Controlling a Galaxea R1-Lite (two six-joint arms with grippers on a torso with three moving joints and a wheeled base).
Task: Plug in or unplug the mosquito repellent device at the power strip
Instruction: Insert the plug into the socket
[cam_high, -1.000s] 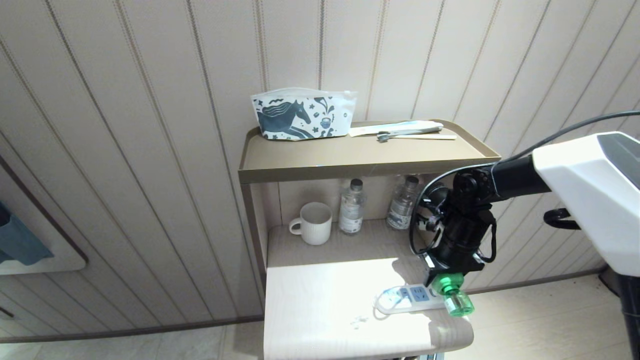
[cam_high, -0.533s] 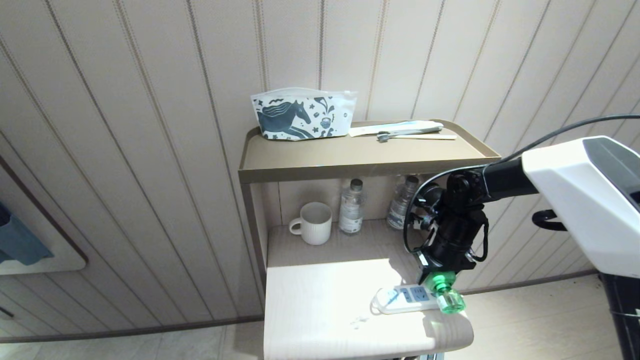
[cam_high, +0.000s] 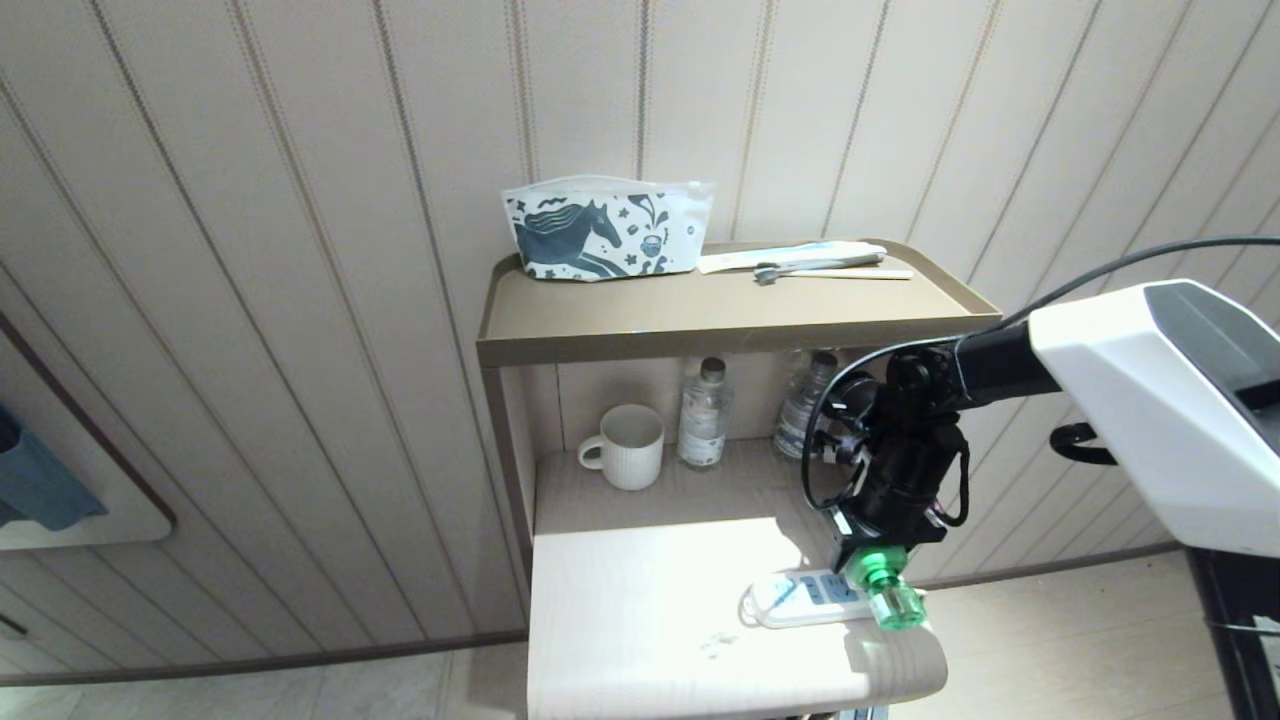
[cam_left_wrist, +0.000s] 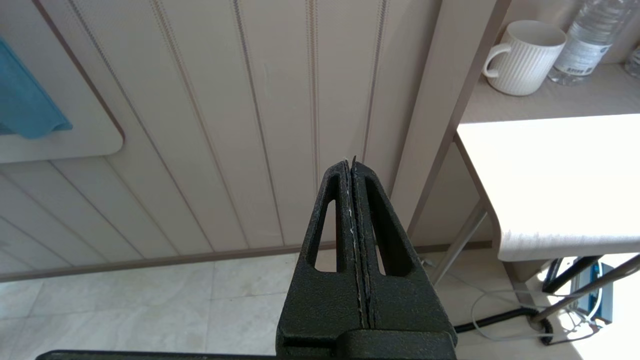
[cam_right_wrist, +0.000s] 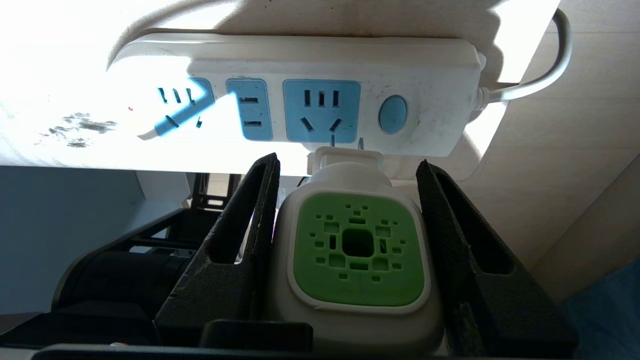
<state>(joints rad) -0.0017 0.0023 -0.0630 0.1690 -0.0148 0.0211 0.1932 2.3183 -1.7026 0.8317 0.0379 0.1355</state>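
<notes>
1. Panelled wall (cam_high: 300, 250) behind; a two-level shelf unit (cam_high: 730, 325) stands against it, with a pale desk (cam_high: 640, 620) jutting forward beneath, half in hard sun.
2. Right arm reaches in from the right side of the head view. Right gripper (cam_high: 868, 555) points down over the desk's right end.
3. Left gripper (cam_left_wrist: 354, 172) hangs off to the side, facing wall and floor, jaws pressed flat together, nothing in them. Well apart from the work.
4. Power strip (cam_right_wrist: 300, 90) lies flat near the desk's right front corner, long axis running across the desk, cord leaving toward the right edge.
5. Mosquito repellent device (cam_right_wrist: 357, 250) is clamped between the right jaws at a middling spread, green patch toward the wrist camera, green bottle (cam_high: 893, 603) sticking out toward the desk's front edge.
6. Key relation: prongs (cam_right_wrist: 345, 143) point at the strip, tips just short of the socket face (cam_right_wrist: 321, 110) nearest the round switch (cam_right_wrist: 393, 113). They sit a little toward the switch side of its slots.
7. Judgement: plugging in, not yet seated. Next move needs a slight sideways correction, then a straight push along the prong axis.
</notes>
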